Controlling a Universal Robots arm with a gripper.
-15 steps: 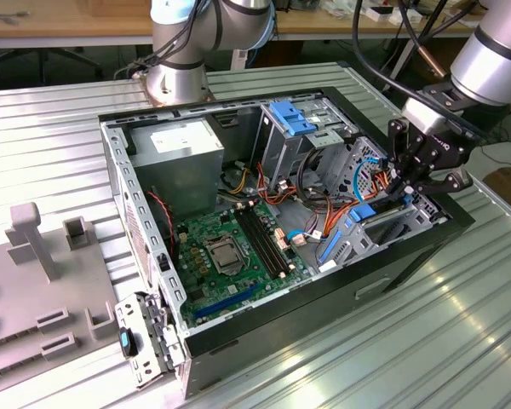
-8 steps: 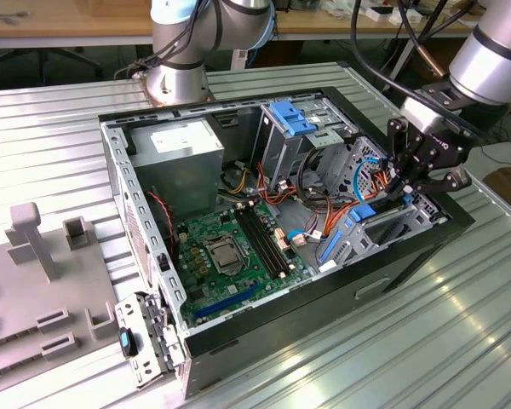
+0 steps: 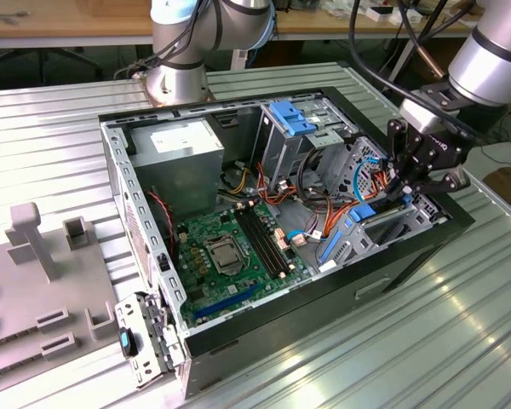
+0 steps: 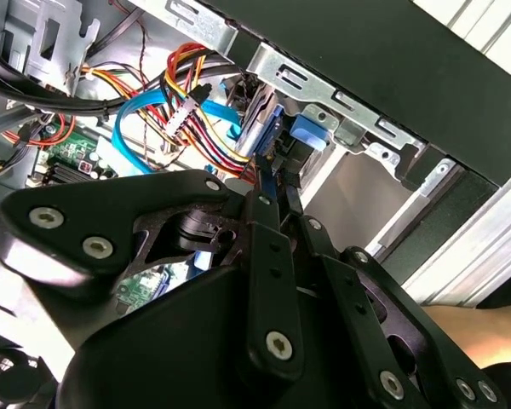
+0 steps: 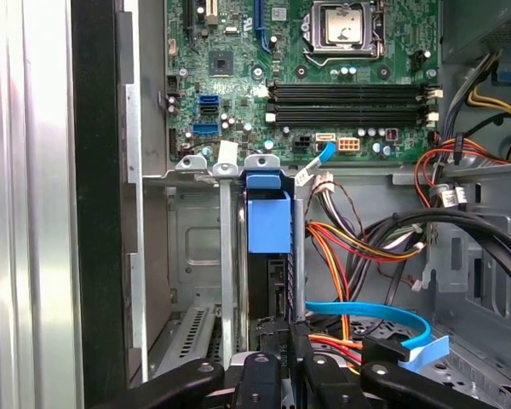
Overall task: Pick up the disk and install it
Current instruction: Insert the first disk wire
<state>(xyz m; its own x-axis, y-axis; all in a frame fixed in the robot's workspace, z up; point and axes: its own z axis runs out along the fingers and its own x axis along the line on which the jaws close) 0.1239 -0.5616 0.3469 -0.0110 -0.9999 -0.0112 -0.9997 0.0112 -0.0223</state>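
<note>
Open black and grey sheet-metal case (image 3: pixel 119 162) on ribbed aluminium desk (image 3: pixel 409 341). Green motherboard (image 3: pixel 196 239) lies flat inside. Messy tangle of orange/yellow/red wires (image 5: pixel 328 243), plus flat blue cable (image 5: pixel 366 309). Disk (image 5: pixel 268 223) is a thin dark slab in glossy blue plastic frame, standing on edge in bare-metal drive bay (image 5: pixel 187 247), at case corner on exterior view's right. Black jointed claw (image 3: pixel 402 189) nearly closed up, fingers (image 5: pixel 300 341) pinching disk's narrow edge from both sides.

Tight squeeze at the drive bay
Wire bundle (image 5: pixel 349 247) and blue cable (image 5: pixel 366 311) crowd one side of the disk (image 5: pixel 268 226); bay slot (image 5: pixel 196 256) on its other side is free; plenty of room over the motherboard (image 5: pixel 238 85)
</note>
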